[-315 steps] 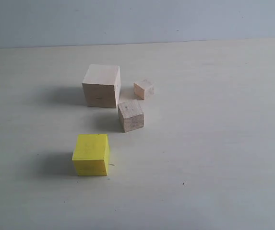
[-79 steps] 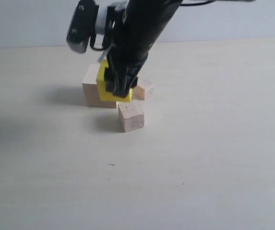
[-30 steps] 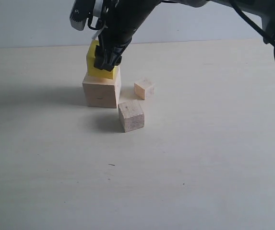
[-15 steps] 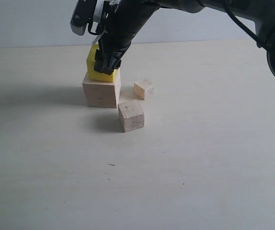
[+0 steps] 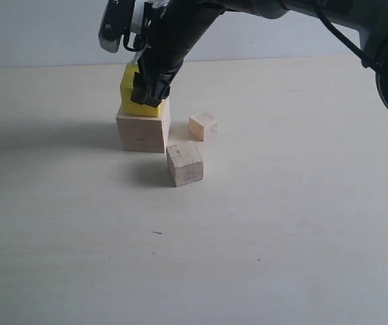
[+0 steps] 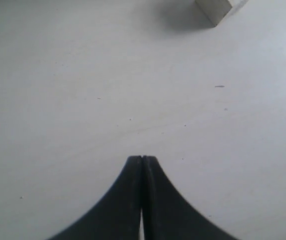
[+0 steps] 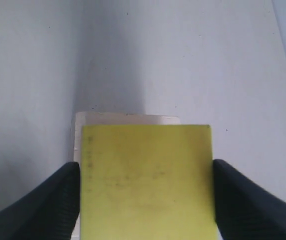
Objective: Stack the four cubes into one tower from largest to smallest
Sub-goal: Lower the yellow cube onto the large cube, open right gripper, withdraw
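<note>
On the pale table point(image 5: 282, 237), right pincer point(image 5: 147, 93) clamps yellow cube point(image 7: 147, 180) atop the largest cube point(image 5: 141, 132); left pincer point(image 6: 142, 167) pressed together.

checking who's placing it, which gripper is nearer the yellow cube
Right. The right gripper has its jaws closed on the yellow cube atop the large pale cube; the left gripper is shut over bare table, apart from it.

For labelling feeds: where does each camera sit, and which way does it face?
Exterior: off the arms, facing across the table at the yellow cube; right arm shows.
Left wrist: down at the table; shut left gripper shows.
Right wrist: down on the yellow cube in the right gripper.
Shared: yellow cube, exterior and right wrist.
</note>
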`<state>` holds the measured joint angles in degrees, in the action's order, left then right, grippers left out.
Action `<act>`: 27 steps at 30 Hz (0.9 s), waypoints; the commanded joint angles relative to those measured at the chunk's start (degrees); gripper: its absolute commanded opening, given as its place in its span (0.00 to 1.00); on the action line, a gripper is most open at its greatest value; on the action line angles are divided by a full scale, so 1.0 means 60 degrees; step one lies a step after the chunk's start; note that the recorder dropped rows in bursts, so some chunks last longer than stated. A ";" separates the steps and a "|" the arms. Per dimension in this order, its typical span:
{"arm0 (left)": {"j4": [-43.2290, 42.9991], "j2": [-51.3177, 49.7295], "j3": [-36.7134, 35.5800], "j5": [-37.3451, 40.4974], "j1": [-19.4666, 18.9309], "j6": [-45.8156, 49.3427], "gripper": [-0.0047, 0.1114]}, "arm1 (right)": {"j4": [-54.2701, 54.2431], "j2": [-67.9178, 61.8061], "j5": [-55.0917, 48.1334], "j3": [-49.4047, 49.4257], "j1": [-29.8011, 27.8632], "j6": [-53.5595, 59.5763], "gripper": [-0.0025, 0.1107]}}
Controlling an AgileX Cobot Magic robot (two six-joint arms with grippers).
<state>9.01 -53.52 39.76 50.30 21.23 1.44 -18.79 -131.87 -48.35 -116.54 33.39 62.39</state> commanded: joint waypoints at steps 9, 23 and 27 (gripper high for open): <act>0.0029 -0.0037 -0.0008 -0.0126 0.0032 0.0053 0.04 | -0.0126 0.0034 0.0112 -0.0078 -0.0023 0.0081 0.62; 0.0029 -0.0037 -0.0008 -0.0126 0.0032 0.0053 0.04 | -0.0299 0.0034 0.0259 -0.0078 -0.0023 -0.0011 0.71; 0.0029 -0.0037 -0.0008 -0.0126 0.0032 0.0142 0.04 | -0.0348 0.0071 0.0211 -0.0078 -0.0023 -0.0148 0.71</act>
<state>9.14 -53.52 39.76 50.30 21.23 1.64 -20.20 -131.73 -47.40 -116.54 33.39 62.39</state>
